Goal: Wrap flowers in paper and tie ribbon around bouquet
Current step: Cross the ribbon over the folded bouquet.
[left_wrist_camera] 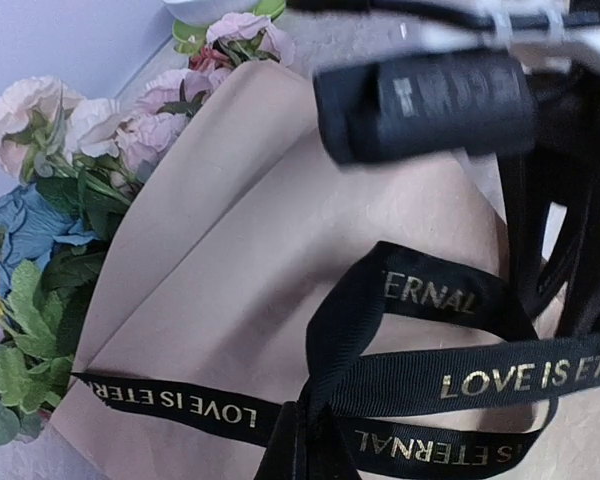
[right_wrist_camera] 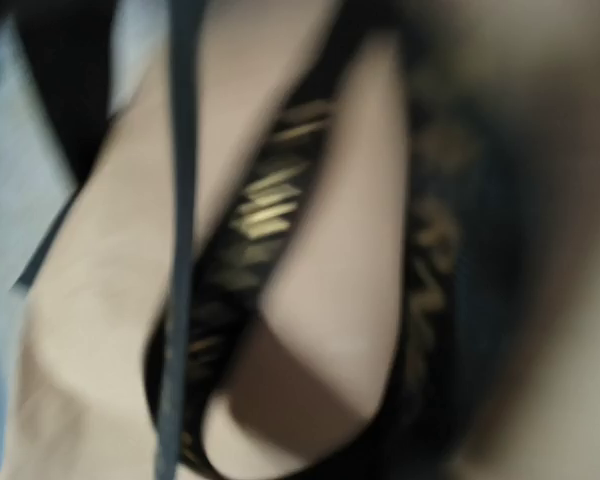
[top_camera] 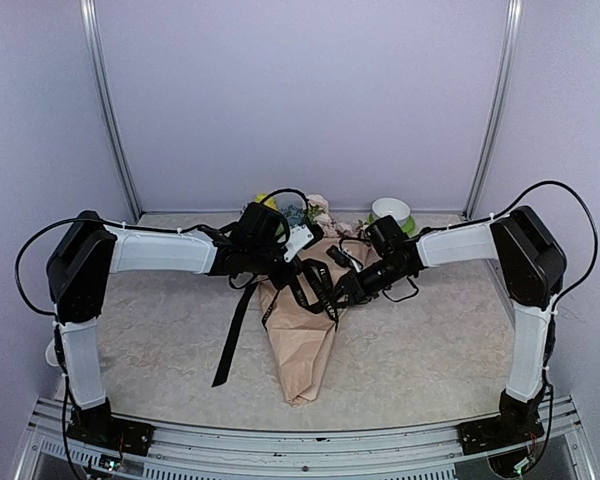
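Lying on the speckled beige table (top_camera: 435,345), the bouquet (top_camera: 300,345) faces lilac walls (top_camera: 300,95).

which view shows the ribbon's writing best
Left wrist: the ribbon lies close, gold letters sharp against the paper. Top external shows thin black strands with only faint, tiny lettering. Right wrist is close but blurred, gold marks unreadable.

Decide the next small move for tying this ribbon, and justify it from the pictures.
Probably draw the left gripper gently leftwards to tighten: the ribbon lies in slack loops across the bouquet, bunched at that shut gripper, while the right gripper is too blurred to judge.
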Action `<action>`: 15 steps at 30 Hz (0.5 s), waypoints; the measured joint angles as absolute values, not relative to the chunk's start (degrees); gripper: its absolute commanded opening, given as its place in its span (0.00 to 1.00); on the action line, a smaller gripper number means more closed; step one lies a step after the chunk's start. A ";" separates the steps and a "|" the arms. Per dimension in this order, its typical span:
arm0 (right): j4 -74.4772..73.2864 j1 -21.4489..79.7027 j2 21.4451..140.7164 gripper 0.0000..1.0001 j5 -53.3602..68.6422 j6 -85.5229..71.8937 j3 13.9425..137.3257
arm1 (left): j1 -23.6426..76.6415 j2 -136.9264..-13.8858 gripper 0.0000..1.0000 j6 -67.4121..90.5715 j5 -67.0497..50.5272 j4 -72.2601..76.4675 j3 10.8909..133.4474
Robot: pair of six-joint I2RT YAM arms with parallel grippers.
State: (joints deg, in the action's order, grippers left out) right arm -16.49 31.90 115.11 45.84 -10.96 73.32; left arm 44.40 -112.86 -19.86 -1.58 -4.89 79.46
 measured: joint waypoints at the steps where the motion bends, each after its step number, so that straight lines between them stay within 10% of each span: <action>1: -16.53 31.31 114.52 0.29 43.81 -12.03 73.32 | 44.40 -113.56 0.00 -19.46 -1.48 -4.97 79.66; 15: -6.81 32.49 100.20 0.24 29.78 -21.15 66.24 | 44.16 -123.15 0.00 -13.41 -4.36 -7.07 84.93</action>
State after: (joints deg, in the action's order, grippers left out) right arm -6.81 32.49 100.20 29.78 -21.15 66.24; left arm 44.16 -123.15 -13.41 -4.36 -7.07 84.93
